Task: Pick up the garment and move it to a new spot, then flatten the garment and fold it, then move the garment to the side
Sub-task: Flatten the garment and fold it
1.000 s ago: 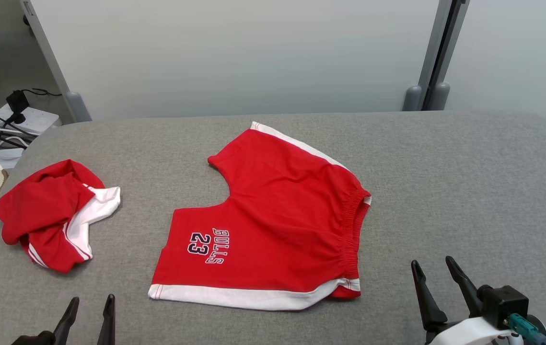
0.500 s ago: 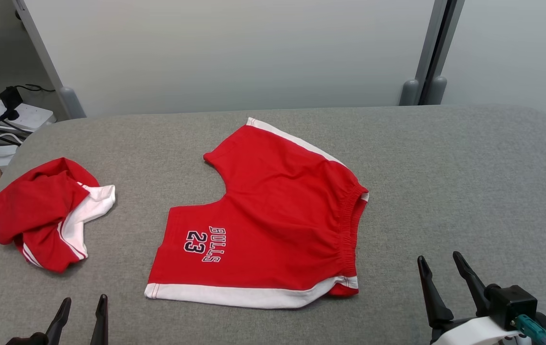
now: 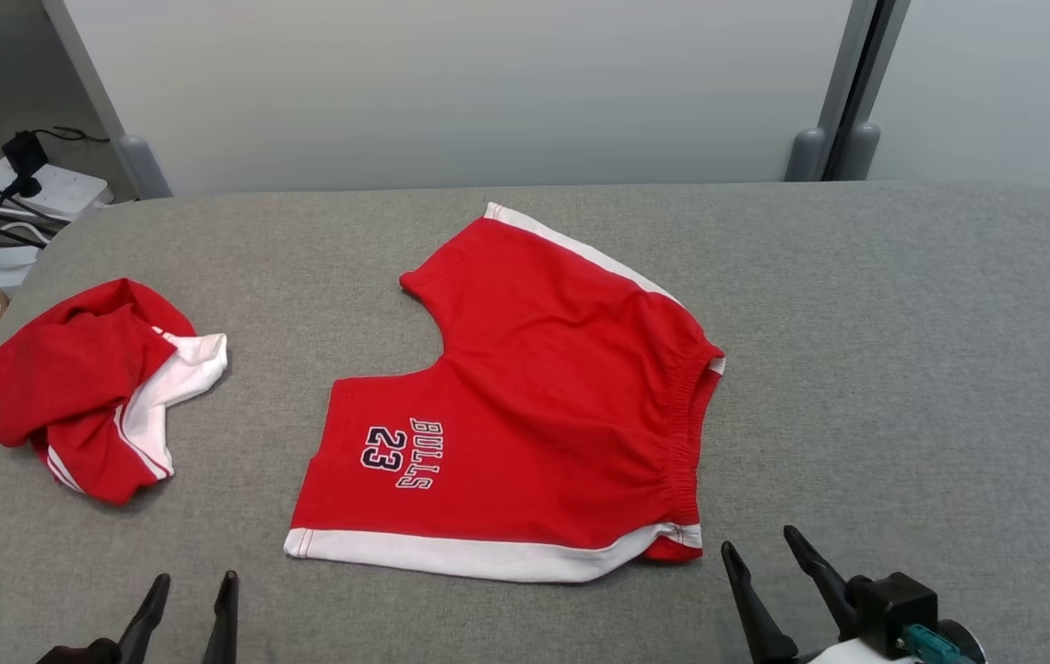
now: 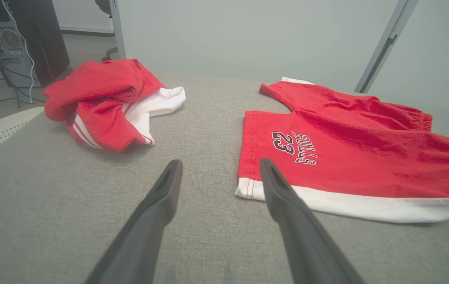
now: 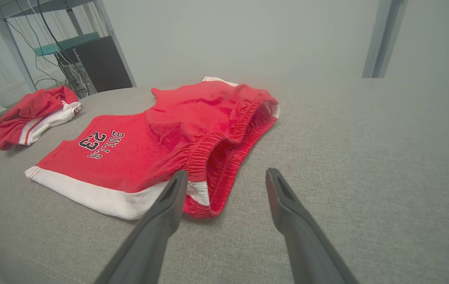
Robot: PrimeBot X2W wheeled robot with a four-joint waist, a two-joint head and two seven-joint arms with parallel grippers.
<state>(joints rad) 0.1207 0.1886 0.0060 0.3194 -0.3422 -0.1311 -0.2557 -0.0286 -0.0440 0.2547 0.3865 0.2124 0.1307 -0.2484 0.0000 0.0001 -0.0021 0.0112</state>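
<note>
Right, shorts (image 3: pixel 525 406) lie flat, so the fold looks like the step in hand.
They're spread mid-way across the grey desk (image 3: pixel 902 369), waistband toward the right gripper (image 3: pixel 760 541), white hem corner just ahead of the left gripper (image 3: pixel 195 581). Both grippers are wide open and hold nothing. Next move, I'd judge: each pinches its near corner, then folds across.

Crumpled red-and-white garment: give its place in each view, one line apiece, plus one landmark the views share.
Head view: crumpled garment at the far left, mid-height.
Left wrist view: crumpled garment at the upper left.
Right wrist view: crumpled garment at the far left, above mid-height.
Shared landmark: the BULLS 23 print on the flat shorts, to the right of the garment in all three pictures.
</note>
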